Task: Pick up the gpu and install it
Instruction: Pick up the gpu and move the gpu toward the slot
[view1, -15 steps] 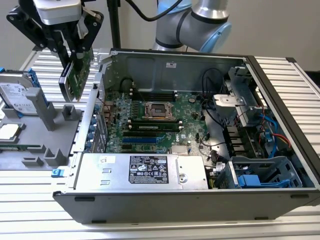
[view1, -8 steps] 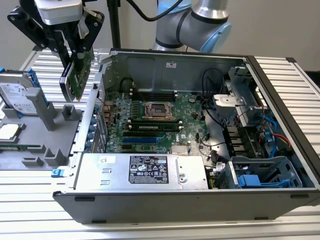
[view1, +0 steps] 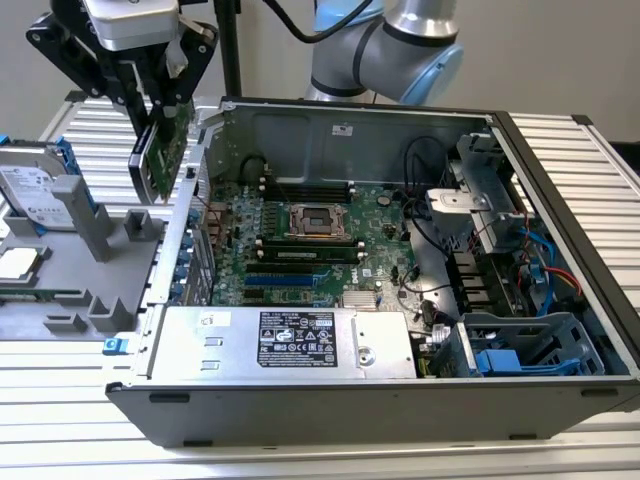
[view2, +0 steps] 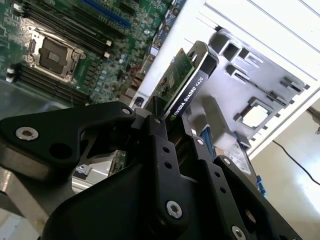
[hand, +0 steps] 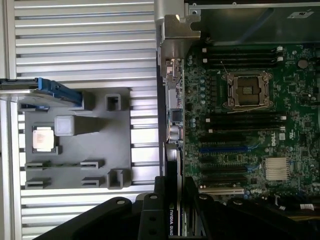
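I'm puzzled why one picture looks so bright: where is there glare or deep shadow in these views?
In the second wrist view the ribbed table is washed out almost white, while the gripper holding the gpu reads as a dark mass. In the exterior view the light is even, with a soft sheen on the metal power supply.

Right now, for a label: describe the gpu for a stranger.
By the open case, on the exterior view's left, hangs the gripper. The gpu is the thin card clamped in it, green one side, black the other, unlike the blue-railed drive.
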